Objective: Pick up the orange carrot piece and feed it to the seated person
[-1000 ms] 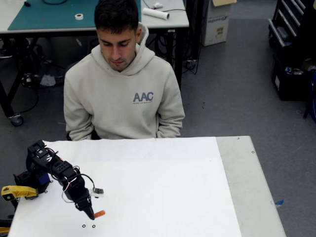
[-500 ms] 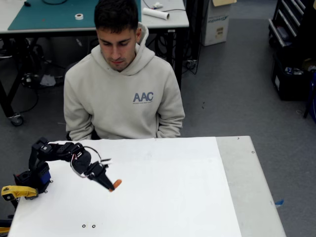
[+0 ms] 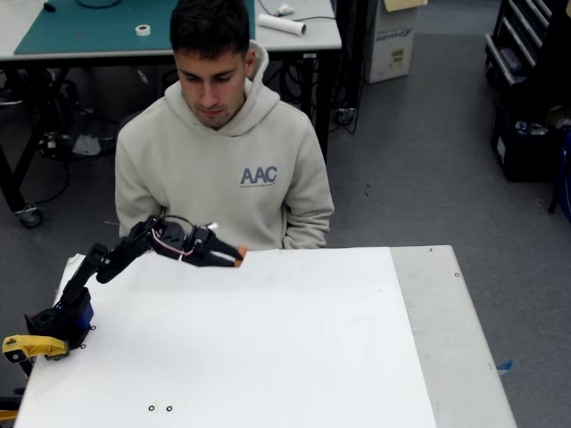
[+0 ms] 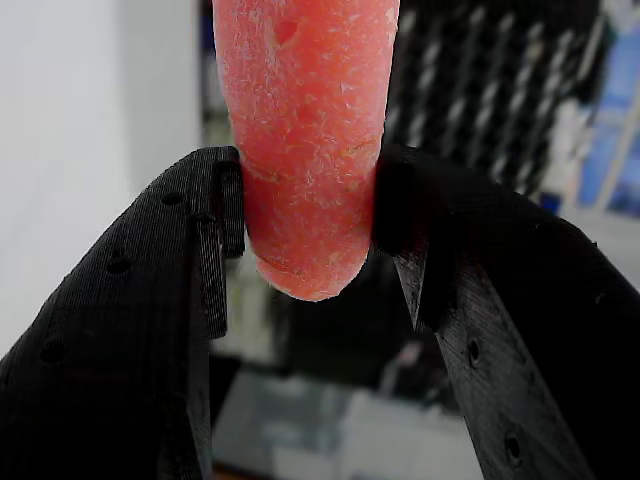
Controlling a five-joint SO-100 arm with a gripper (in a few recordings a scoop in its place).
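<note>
Fingers [image 4: 215,250] clamped on carrot [image 4: 305,140] near its lower end, both sides touching. Gripper [image 3: 234,259] aloft over worktop [image 3: 268,339] far edge, near person [image 3: 223,169]'s chest. Carrot likely light, stiff, slightly slick; mid-body hold safer.

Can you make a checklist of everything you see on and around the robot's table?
Surface: white table, mostly bare.
Job's things: carrot piece pinched between the fingers; person sits behind the table, looking down.
Clutter: yellow clamp at the arm's base.
Gripper: gripper shut on the carrot, raised near the person's chest.
Cables: thin wires looped on the arm.
Surroundings: grey floor, another desk behind, cardboard box.
</note>
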